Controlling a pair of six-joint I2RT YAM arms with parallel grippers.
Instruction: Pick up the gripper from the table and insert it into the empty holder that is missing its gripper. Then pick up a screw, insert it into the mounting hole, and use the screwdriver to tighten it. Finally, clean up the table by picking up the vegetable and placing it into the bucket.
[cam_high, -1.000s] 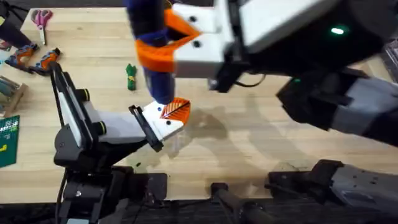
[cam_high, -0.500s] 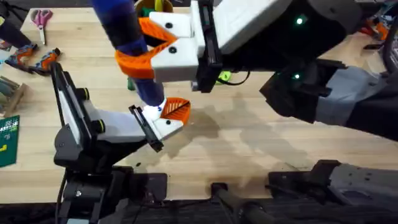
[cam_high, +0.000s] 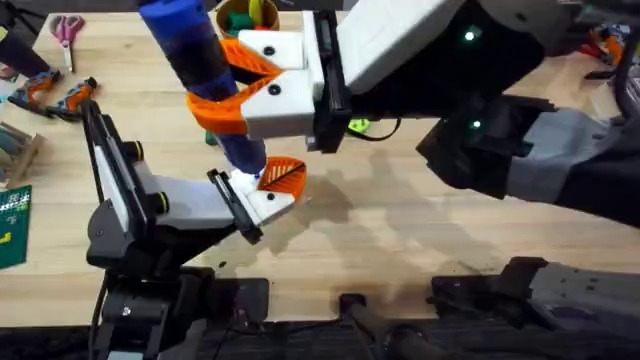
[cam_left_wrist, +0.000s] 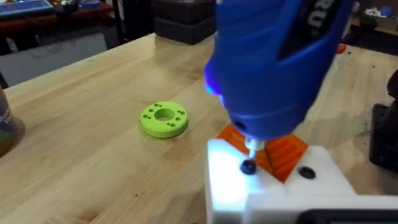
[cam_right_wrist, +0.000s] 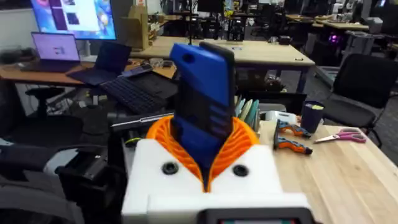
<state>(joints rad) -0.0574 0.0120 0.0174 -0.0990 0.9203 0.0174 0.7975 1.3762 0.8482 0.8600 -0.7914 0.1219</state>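
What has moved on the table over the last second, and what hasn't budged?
The right tool, clamped on the blue screwdriver, swung left across the overhead view and tilted the screwdriver, whose tip stayed at the screw on the white holder. That uncovered the bucket and the lime-green disc. The left arm, its orange gripper, the scissors stayed put.

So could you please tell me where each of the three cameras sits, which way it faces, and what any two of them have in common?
Overhead: fixed above the arms' bases, looking down and forward at the table; both arms show, the right gripper clamped on the screwdriver.
Left wrist: on the left arm, looking close at the holder and the screwdriver tip, a lime-green disc beyond.
Right wrist: on the right arm, looking along the screwdriver toward the room.
Shared: all three show the blue screwdriver.
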